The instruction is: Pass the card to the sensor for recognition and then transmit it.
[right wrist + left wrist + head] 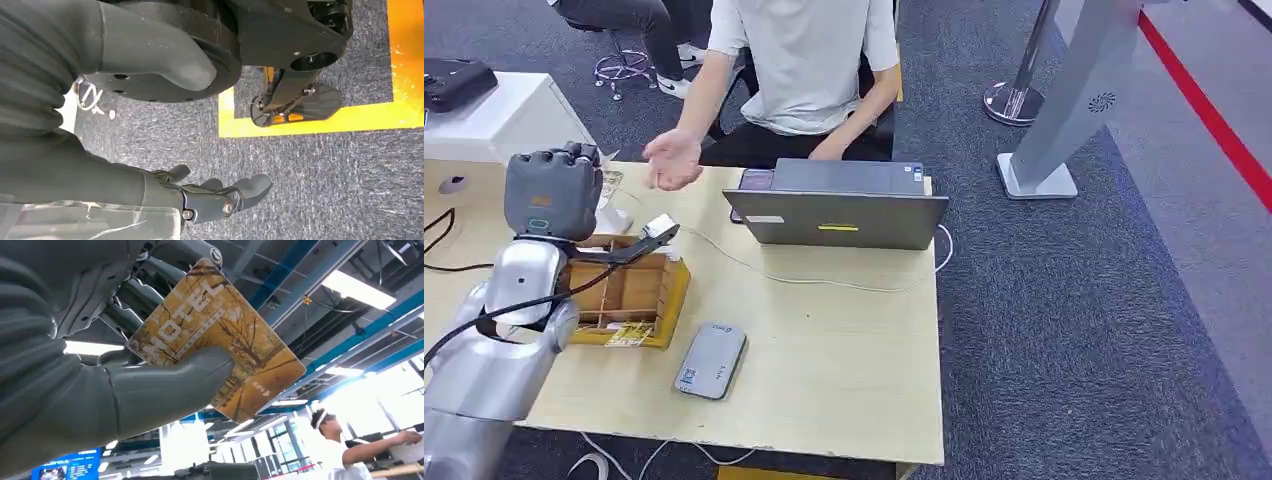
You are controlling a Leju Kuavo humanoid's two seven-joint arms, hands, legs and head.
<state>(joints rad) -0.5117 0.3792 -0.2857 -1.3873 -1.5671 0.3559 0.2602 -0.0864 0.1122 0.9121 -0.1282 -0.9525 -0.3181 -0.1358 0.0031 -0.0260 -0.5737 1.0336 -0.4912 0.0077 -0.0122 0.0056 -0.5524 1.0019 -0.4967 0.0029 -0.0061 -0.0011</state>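
Above the table's far-left corner, the left hand [552, 190] pinches the card [215, 337] aloft, the person's open palm [672, 160] waiting just beyond it, the sensor [711, 360] lying nearer, while the right hand [220, 195] hangs loose over the floor.

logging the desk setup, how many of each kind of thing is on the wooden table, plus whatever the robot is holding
laptop: 1
grey card sensor: 1
wooden compartment box: 1
white cable: 1
hotel card, pinched in the left hand: 1
phone: 1
white stand: 1
total: at least 7
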